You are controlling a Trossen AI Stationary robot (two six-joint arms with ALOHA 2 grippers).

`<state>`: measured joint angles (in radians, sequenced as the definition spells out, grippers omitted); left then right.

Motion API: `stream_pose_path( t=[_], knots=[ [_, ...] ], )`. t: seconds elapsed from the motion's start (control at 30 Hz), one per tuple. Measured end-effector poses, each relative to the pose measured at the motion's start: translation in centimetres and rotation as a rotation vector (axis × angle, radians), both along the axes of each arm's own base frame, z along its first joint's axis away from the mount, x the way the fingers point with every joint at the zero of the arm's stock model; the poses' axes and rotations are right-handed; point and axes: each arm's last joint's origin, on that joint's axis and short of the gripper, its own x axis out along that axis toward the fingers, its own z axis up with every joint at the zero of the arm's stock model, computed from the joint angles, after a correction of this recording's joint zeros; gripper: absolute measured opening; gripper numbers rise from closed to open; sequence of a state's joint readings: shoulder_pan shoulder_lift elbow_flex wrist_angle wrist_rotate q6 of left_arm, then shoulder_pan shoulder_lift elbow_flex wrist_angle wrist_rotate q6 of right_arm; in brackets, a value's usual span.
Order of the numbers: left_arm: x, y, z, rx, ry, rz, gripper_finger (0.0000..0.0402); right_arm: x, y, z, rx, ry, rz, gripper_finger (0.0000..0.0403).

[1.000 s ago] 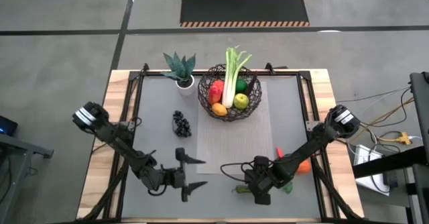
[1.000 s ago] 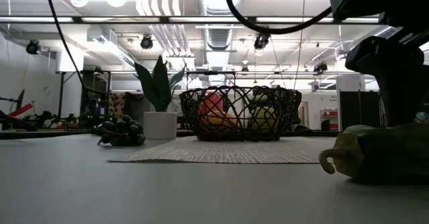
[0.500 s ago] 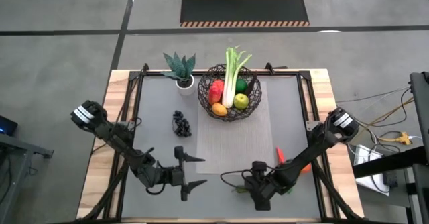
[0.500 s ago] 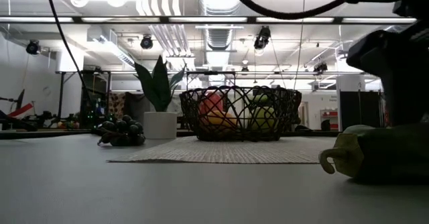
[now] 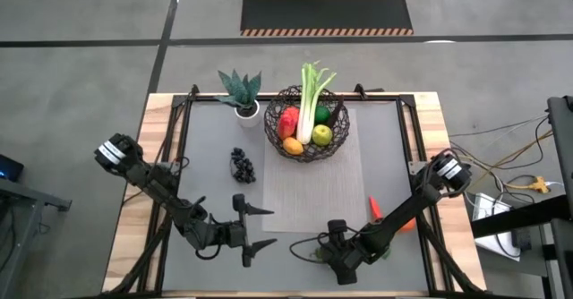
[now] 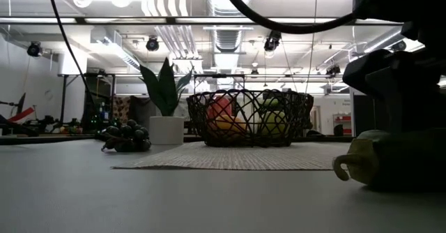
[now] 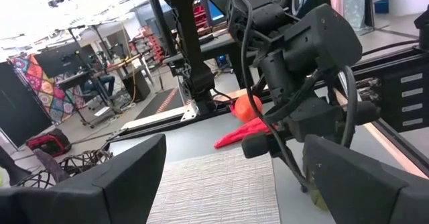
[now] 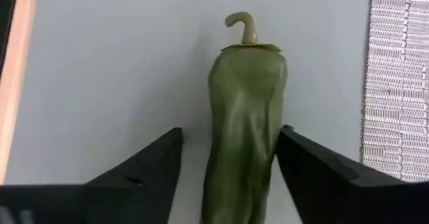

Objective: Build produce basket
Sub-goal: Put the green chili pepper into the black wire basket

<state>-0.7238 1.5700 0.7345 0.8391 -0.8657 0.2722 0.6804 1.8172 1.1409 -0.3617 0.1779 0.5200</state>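
The dark wire basket (image 5: 307, 124) stands at the far middle of the table on a grey woven mat (image 5: 313, 192). It holds a leek, a red, a green and an orange fruit. A green pepper (image 8: 244, 117) lies on its side on the table near the front edge, and it also shows in the low view (image 6: 369, 164). My right gripper (image 5: 328, 250) is open, low over the pepper, with one finger on each side of it. My left gripper (image 5: 261, 230) is open and empty at the front left. Dark grapes (image 5: 243, 165) lie on the table left of the mat. My right gripper's fingers point steeply down at the pepper, one on each long side. One fingertip (image 8: 289, 135) stands right against the pepper's side (image 8: 275, 127), but I cannot tell whether it touches. The other finger is clear of it. The pepper lies flat on the table.
A white pot with a spiky green plant (image 5: 240, 95) stands left of the basket. A red carrot-like piece (image 5: 374, 207) and an orange fruit (image 5: 407, 223) lie at the right, under my right arm. The table's front edge is close behind the pepper.
My right gripper has gone a little toward the table's left and near edge, low along the pepper. The pepper has stayed where it was.
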Motion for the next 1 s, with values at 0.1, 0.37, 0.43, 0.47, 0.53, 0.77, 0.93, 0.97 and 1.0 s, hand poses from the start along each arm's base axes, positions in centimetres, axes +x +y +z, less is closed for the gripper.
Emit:
stream_pose_path(
  t=[0.1, 0.37, 0.43, 0.47, 0.53, 0.77, 0.93, 0.97, 1.0],
  knots=[
    [0.0, 0.0, 0.0, 0.000, -0.001, 0.002, 0.0336, 0.0, 0.0, 0.0, -0.004, -0.001, -0.004, 0.0182],
    [0.0, 0.1, 0.1, 0.003, -0.002, 0.004, 0.0336, 0.0, 0.0, 0.0, -0.014, -0.005, 0.015, 0.0066],
    [0.0, 0.1, 0.0, 0.005, 0.000, 0.005, 0.0336, 0.0, 0.0, 0.0, -0.017, -0.006, 0.020, 0.0066],
    [0.0, 0.1, 0.0, 0.006, 0.001, 0.005, 0.0336, 0.0, 0.0, 0.1, -0.019, -0.008, 0.025, 0.0066],
    [0.0, 0.1, 0.0, 0.021, 0.005, 0.005, 0.0336, 0.1, -0.3, 0.3, -0.024, -0.009, 0.034, 0.0066],
    [0.2, 0.4, -0.1, 0.048, 0.010, 0.016, 0.0336, 0.5, -1.1, 3.0, -0.036, -0.099, 0.094, 0.0066],
    [0.2, 0.4, -0.1, -0.004, 0.003, 0.016, 0.0336, 0.6, -1.7, 5.4, -0.121, -0.221, 0.125, 0.0066],
    [0.2, 0.4, -0.1, -0.007, 0.003, 0.016, 0.0336, 0.6, -1.9, 5.9, -0.139, -0.242, 0.123, 0.0066],
    [0.2, 0.4, -0.1, -0.009, 0.003, 0.016, 0.0336, 0.6, -2.1, 6.3, -0.149, -0.261, 0.116, 0.0066]
  ],
)
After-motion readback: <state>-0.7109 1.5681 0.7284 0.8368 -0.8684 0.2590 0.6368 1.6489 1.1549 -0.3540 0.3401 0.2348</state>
